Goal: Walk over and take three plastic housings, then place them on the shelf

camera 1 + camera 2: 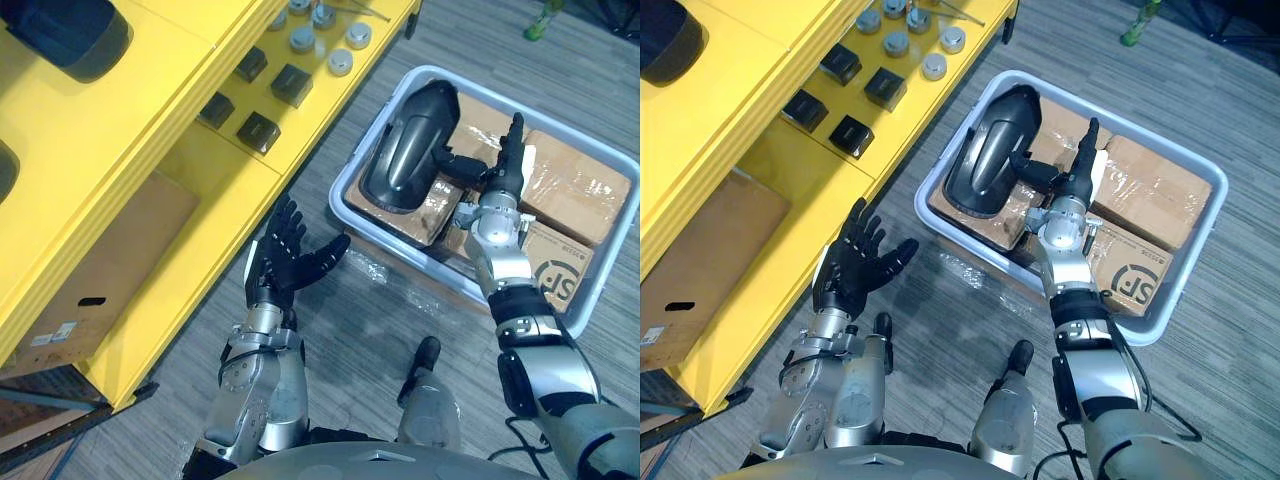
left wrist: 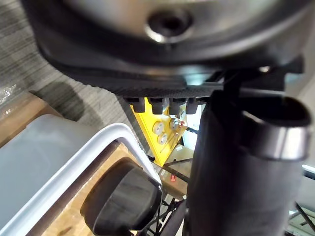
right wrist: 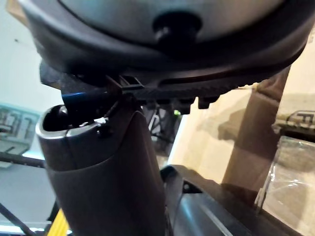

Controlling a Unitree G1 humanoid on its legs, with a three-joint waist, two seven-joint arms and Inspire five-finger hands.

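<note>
Left hand (image 1: pixel 288 250) fingers spread above floor (image 1: pixel 350 335); right hand (image 1: pixel 503 172) fingers straight beside housing (image 1: pixel 410 145) in bin (image 1: pixel 1160 325)

The left arm (image 1: pixel 262 365) is bent at the near left, its left hand (image 1: pixel 285 262) raised with fingers straight and spread, thumb out to the right. The right arm (image 1: pixel 522 310) reaches farther; the right hand (image 1: pixel 503 172) has straight fingers pointing far.

head eyes: high, facing down | wrists: very close | shared: bin (image 1: pixel 598 290)
</note>
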